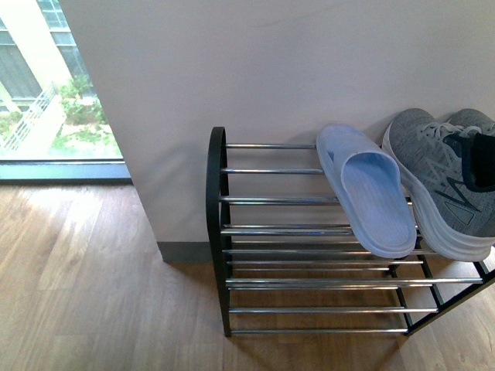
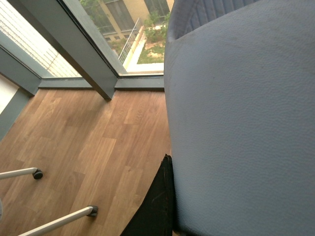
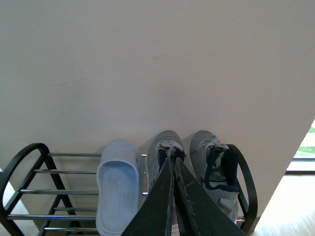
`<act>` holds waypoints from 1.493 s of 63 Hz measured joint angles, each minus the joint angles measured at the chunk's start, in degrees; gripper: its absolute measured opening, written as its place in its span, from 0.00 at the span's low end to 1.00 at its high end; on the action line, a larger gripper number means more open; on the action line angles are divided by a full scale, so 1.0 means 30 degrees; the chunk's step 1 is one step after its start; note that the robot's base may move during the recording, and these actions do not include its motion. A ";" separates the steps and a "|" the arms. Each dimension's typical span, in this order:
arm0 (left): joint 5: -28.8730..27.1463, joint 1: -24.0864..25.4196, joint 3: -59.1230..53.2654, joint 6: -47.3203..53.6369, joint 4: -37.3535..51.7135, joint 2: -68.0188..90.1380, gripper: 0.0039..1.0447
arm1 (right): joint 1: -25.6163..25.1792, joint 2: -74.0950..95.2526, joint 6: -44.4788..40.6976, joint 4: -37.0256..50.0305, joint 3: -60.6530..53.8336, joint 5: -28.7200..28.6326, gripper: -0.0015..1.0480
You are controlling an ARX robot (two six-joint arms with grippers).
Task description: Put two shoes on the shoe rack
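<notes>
The shoe rack (image 1: 219,201) stands against the wall, with a black frame and chrome rods. On its top shelf lies one pale blue slide (image 1: 367,189), toe toward the wall, beside a grey sneaker (image 1: 445,174). The right wrist view shows that slide (image 3: 117,189) and both grey sneakers (image 3: 165,145) (image 3: 216,164) side by side on the rack (image 3: 22,157). My right gripper (image 3: 172,160) hangs shut and empty above the sneakers. My left gripper (image 2: 170,162) is shut on another pale blue slide (image 2: 241,123), held over the wooden floor; only one black finger (image 2: 155,206) shows. Neither arm appears in the front view.
The rods left of the slide (image 1: 271,171) carry nothing. A window (image 1: 46,85) reaches the floor left of the wall. Wooden floor (image 1: 85,286) spreads in front. White chair legs with casters (image 2: 37,173) stand on the floor below my left gripper.
</notes>
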 joint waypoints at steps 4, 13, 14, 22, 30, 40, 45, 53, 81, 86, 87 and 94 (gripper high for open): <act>0.0007 0.0000 0.0000 0.0007 0.0000 0.0000 0.01 | 0.0000 -0.0007 0.0000 -0.0007 0.0000 0.0000 0.01; -0.0233 -0.0051 0.0000 -0.0270 0.0109 0.0007 0.01 | 0.0000 -0.0007 -0.0007 -0.0007 0.0000 0.0000 0.22; -0.0583 -0.0117 -0.0007 -0.0976 0.0197 0.0022 0.01 | 0.0000 -0.0007 0.0000 -0.0007 0.0000 0.0000 0.24; 0.0729 -0.0707 0.0554 -0.5435 -0.0976 0.0328 0.01 | 0.0000 -0.0007 0.0000 -0.0007 0.0000 0.0000 0.43; 0.3905 -0.1384 0.2062 -0.8386 -0.1297 0.2120 0.01 | 0.0000 -0.0007 -0.0007 -0.0007 0.0000 0.0000 0.61; 0.7257 -0.2193 0.4867 -0.8823 -0.1370 0.6105 0.01 | 0.0000 -0.0007 -0.0007 0.0000 0.0000 0.0000 0.85; 0.8444 -0.2550 0.6404 -0.8342 -0.1654 0.8488 0.01 | 0.0000 -0.0007 0.0007 -0.0007 0.0000 0.0000 0.93; 0.8867 -0.2856 0.8386 -0.7322 -0.2251 1.1468 0.01 | 0.0000 -0.0007 0.0000 -0.0007 0.0000 0.0000 0.91; 1.0178 -0.4306 1.5489 -0.4539 -0.4350 1.7711 0.01 | 0.0000 -0.0007 0.0000 -0.0007 0.0000 0.0000 0.91; 1.0251 -0.4444 1.6065 -0.4444 -0.4430 1.8316 0.01 | 0.0000 -0.0007 0.0000 -0.0007 0.0000 0.0000 0.91; 1.0229 -0.4452 1.6247 -0.4415 -0.4430 1.8535 0.01 | 0.0000 -0.0007 0.0000 -0.0007 0.0000 0.0000 0.91; 0.9792 -0.4408 1.6968 -0.4350 -0.4306 1.9577 0.01 | 0.0000 -0.0007 0.0000 -0.0007 0.0000 0.0000 0.91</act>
